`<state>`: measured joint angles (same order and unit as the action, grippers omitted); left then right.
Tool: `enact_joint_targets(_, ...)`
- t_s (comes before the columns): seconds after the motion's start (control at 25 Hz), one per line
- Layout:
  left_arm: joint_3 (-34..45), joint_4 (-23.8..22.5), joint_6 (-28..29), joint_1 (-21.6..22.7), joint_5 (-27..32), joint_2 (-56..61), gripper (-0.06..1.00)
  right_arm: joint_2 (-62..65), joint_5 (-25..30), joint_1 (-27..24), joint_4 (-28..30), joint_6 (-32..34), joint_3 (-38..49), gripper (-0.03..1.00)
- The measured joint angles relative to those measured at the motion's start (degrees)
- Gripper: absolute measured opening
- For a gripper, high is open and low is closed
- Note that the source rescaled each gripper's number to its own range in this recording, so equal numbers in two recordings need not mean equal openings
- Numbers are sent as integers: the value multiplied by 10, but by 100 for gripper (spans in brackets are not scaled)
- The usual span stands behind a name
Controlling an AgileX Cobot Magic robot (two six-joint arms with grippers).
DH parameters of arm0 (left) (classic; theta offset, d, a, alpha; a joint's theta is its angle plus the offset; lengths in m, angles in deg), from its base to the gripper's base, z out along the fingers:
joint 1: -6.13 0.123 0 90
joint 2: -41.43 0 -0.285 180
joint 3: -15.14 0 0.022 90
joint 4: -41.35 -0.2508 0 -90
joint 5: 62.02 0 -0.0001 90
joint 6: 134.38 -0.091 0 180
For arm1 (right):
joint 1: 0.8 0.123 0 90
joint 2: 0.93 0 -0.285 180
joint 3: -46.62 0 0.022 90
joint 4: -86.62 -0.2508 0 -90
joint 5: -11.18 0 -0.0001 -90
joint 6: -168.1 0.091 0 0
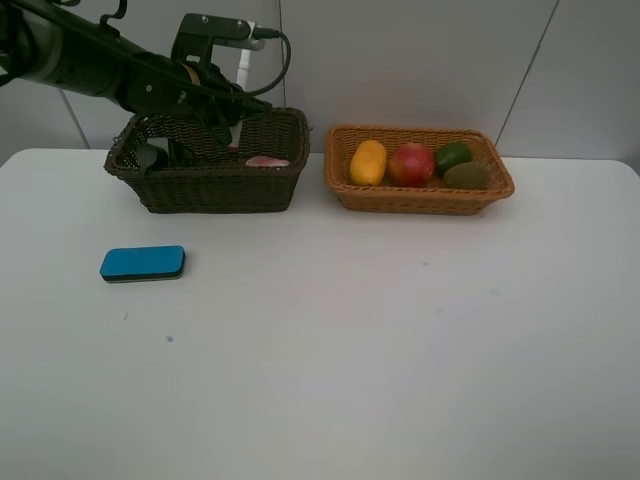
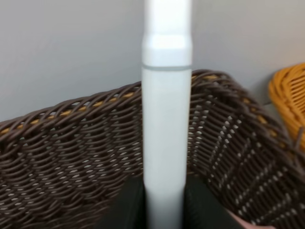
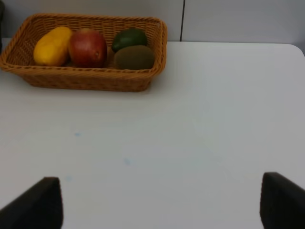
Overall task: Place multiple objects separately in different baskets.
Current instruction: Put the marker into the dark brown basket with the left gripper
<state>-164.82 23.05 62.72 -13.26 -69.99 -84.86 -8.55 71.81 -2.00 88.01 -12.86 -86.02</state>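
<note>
exterior high: left gripper [image 1: 232,118] clamped on the white marker [image 1: 243,68], upright over the dark basket [image 1: 210,190].
marker held vertical, likely so it drops inside beside the pink bottle [image 1: 266,160]. fruit sits in the tan basket [image 1: 420,198]; blue eraser [image 1: 142,263] unsorted on the table [image 1: 350,350]. right gripper [image 3: 159,202] wide apart, holding nothing.

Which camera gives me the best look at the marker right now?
The left wrist view: the white marker fills the middle of the frame, upright above the dark basket, held at its lower end. The high view shows only a thin white strip behind the left arm. The right wrist view misses it.
</note>
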Motion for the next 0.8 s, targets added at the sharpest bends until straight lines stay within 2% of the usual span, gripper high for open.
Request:
enact_joint_targets(0.56,0,-1,-37,2,-11,-14,2,0,0,0,0,0,0,100)
enact_joint_targets(0.6,0,-2,-42,3,-12,-14,8,0,0,0,0,0,0,100)
enact_joint_targets(0.68,0,-2,-51,4,-12,-14,30,0,0,0,0,0,0,100)
enact_joint_targets(0.8,0,-2,-59,10,-13,-14,79,0,0,0,0,0,0,100)
